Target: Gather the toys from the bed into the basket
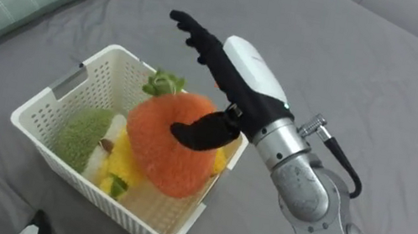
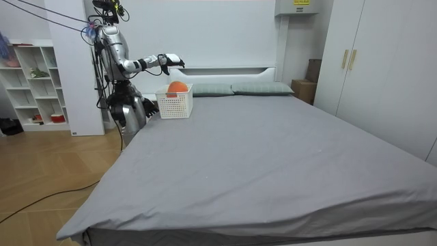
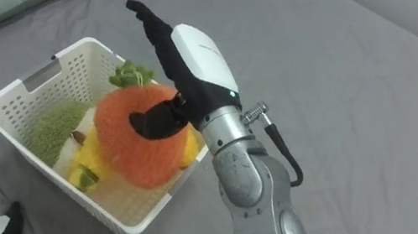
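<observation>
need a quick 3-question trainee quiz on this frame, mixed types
1. True or false: the orange plush toy sits in the white basket.
2. Pick one: the right hand is A) shut on the basket's rim, B) open over the basket, C) shut, holding nothing.
3. Fill in: the basket stands on the grey ___.
Key: 1 true; 2 B; 3 bed.

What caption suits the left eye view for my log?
Right hand, fingers straight, over the orange plush toy piled in the white basket on the grey bed.
</observation>
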`<state>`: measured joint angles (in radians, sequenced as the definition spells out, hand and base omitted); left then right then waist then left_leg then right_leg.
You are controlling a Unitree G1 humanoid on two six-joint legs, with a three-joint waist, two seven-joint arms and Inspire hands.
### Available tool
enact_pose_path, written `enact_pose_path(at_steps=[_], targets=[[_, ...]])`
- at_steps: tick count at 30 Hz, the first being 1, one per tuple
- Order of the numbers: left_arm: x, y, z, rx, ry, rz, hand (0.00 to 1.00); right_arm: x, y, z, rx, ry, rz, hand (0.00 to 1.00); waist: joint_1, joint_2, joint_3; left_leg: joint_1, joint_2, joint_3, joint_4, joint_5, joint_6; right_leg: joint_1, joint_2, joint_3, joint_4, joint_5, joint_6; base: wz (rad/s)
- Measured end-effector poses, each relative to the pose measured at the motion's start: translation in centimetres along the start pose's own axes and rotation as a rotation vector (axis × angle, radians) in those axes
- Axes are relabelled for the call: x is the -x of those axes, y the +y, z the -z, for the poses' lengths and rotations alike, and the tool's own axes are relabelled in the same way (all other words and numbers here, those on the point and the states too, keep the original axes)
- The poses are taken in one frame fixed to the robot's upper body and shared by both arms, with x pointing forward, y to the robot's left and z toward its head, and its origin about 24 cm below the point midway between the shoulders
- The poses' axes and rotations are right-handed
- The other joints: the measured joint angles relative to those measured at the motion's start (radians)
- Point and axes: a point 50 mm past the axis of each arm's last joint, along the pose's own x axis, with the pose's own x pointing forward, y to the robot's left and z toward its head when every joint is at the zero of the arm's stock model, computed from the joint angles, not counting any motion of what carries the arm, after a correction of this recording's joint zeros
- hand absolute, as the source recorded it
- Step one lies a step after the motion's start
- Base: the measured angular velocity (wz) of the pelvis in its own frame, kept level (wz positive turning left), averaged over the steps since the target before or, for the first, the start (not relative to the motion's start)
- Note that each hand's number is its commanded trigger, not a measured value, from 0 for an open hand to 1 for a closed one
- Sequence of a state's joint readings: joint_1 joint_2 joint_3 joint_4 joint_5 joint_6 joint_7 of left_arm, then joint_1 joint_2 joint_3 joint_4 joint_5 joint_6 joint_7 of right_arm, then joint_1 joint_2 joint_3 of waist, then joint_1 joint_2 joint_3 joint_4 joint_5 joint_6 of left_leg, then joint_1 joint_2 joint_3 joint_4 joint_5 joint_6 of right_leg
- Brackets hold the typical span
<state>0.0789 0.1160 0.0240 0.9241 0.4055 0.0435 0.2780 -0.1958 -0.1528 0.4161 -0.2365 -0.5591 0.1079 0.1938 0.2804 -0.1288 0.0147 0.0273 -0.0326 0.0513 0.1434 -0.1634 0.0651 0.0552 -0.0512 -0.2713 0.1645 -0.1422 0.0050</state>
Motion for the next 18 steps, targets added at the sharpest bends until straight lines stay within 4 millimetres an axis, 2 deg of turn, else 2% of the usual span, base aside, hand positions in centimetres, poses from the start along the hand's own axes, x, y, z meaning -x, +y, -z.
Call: enact_pose_path(at_steps=[7, 15, 18], targets=[[-0.2, 0.5, -0.1, -0.039, -0.013, 0.023, 0.0, -0.1, 0.5, 1.0, -0.01, 0.047, -0.022, 0.0, 0.0, 0.0, 0.0005, -0.006, -0.001, -0.003, 0.007, 0.0, 0.0, -0.002, -0.01, -0.005, 0.004, 0.0, 0.0, 0.0], [-0.4, 0.9, -0.2, -0.049, -0.021, 0.05, 0.0, 0.1, 0.5, 1.7, -0.012, 0.076, -0.024, 0.0, -0.007, 0.007, 0.0048, -0.016, -0.002, -0.002, 0.019, -0.005, 0.005, -0.003, -0.014, -0.005, 0.006, 0.0, 0.001, 0.02], [-0.4, 0.9, -0.3, -0.047, -0.023, 0.062, 0.0, 0.2, 0.6, 1.8, -0.026, 0.077, -0.026, 0.0, -0.015, 0.012, 0.0087, -0.018, -0.003, -0.003, 0.023, -0.005, 0.006, -0.001, -0.016, -0.005, 0.007, 0.002, 0.003, 0.01]])
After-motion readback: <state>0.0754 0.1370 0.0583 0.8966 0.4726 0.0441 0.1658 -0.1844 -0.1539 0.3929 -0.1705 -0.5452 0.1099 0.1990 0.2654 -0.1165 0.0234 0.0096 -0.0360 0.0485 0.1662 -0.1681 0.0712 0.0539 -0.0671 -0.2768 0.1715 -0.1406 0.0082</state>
